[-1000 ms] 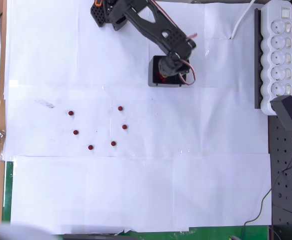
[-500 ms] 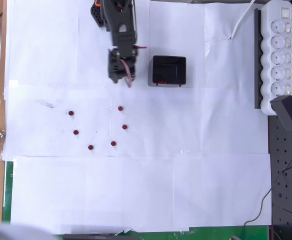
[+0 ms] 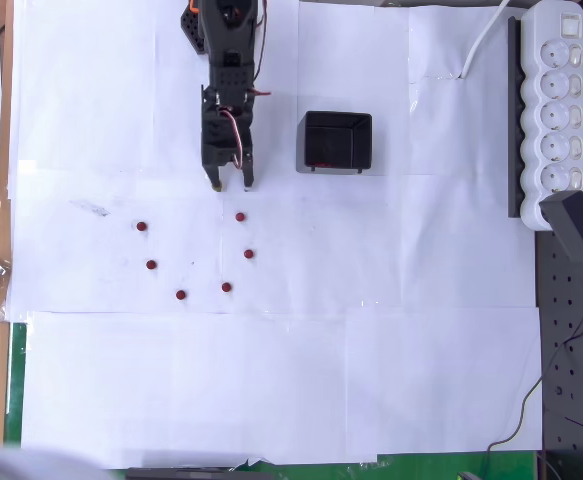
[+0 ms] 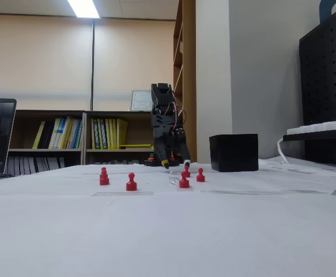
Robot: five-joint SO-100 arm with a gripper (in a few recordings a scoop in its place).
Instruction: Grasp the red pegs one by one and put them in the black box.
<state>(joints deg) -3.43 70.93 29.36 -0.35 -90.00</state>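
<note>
From overhead, the black arm (image 3: pixel 226 70) reaches down the picture from its base at the top edge, and its hand (image 3: pixel 230 184) points at the group of red pegs (image 3: pixel 240 216) below it. The two fingertips (image 3: pixel 215 184) stand apart with white paper showing between them, so the hand is open a moderate way and holds nothing. It sits just above the nearest peg in this view, near it but not touching.

Six pegs lie loose on the white paper sheets (image 3: pixel 271 380) covering the worktop (image 3: pixel 6 130). They form a rough ring: one under the hand, one a little lower (image 3: pixel 248 254), one lower still (image 3: pixel 226 287), one at the bottom (image 3: pixel 180 295), and two on the left (image 3: pixel 151 265) (image 3: pixel 141 226).

The black box (image 3: pixel 337 141) stands to the right of the hand, well apart from the pegs. A speck of red shows low inside it, too small to count.

In the fixed view the pegs (image 4: pixel 131 182) stand upright on the worktop. The hand (image 4: pixel 176 164) hangs low behind them, and the box (image 4: pixel 233 152) sits to its right.

A white power strip (image 3: pixel 561 100) lies along the right edge in the overhead view.
</note>
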